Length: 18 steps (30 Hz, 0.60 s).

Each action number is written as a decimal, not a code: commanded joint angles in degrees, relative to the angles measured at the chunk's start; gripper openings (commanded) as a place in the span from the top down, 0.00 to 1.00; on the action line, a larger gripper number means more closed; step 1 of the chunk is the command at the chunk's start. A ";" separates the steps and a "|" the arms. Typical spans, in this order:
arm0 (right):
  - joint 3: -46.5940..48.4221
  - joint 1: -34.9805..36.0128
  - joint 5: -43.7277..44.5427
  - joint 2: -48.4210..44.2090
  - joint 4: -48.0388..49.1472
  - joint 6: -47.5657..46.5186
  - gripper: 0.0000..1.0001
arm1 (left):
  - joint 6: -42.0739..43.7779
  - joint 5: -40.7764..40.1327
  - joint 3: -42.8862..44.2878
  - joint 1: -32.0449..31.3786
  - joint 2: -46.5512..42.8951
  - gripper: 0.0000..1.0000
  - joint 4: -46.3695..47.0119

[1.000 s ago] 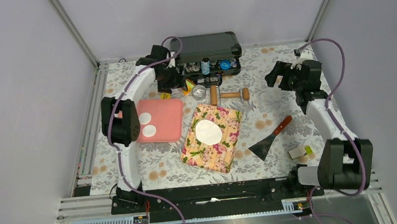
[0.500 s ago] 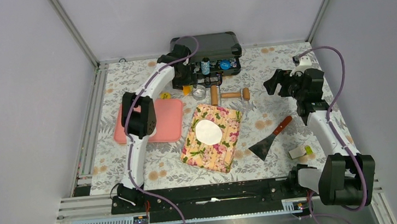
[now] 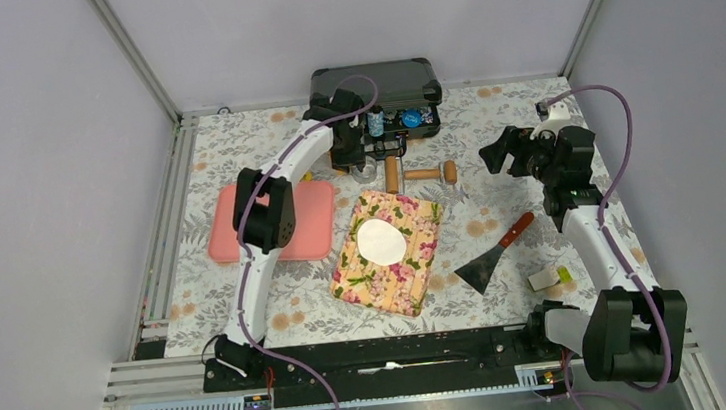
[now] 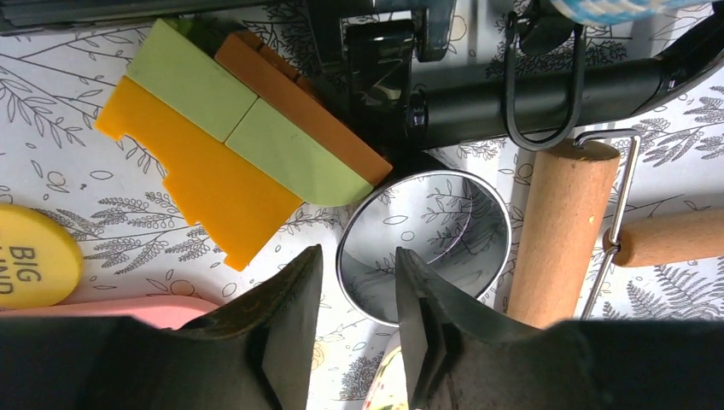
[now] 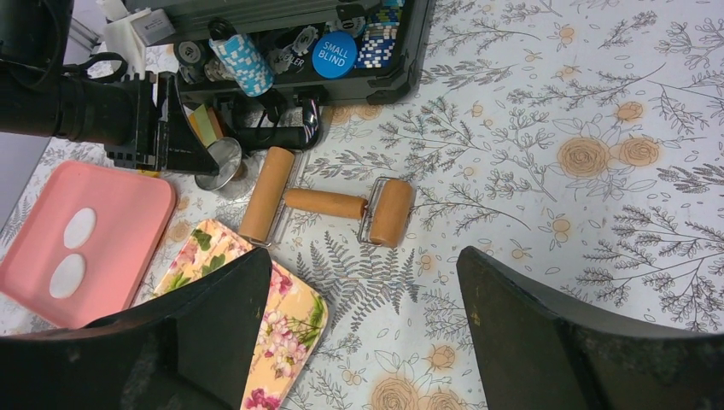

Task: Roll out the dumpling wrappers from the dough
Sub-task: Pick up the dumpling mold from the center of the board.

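Bench (image 3: pixel 491 112), floral cover, listed near to far. Item: white-and-green small block (image 3: pixel 547 278) at the near right. Item: scraper (image 3: pixel 492 255) just left of it, blade at the near-left end, handle pointing far-right. Item: flowered board (image 3: pixel 423 259) at centre, long axis running near-left to far-right. It carries one dumpling wrapper (image 3: pixel 382 242) lying flat on its middle, close to round, so I cannot tell a long axis. Item: pink tray (image 3: pixel 315 220) left of the board, partly under my left arm. The right wrist view shows two more dumpling wrappers on it, one (image 5: pixel 79 228) and another (image 5: pixel 67 275), flat, close together but apart. Item: my right hand (image 3: pixel 499 147), held above the far right of the bench, jaws spread wide with nothing between them. Item: wooden roller (image 3: pixel 419 172) beyond the board, handle lying left to right, its larger drum at the left end set crosswise. Item: round silver tin (image 4: pixel 424 243) just left of that drum. Item: my left hand (image 4: pixel 357 265), jaws partly apart, straddling the tin's rim, one finger outside and one over the inside, no grip that I can see. Item: open black case (image 3: pixel 382 83) at the far edge.
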 commanded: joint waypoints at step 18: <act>-0.80 0.07 0.25 -2.04 3.39 -0.79 0.14 | 2.59 4.14 -6.92 2.26 -19.22 1.00 5.32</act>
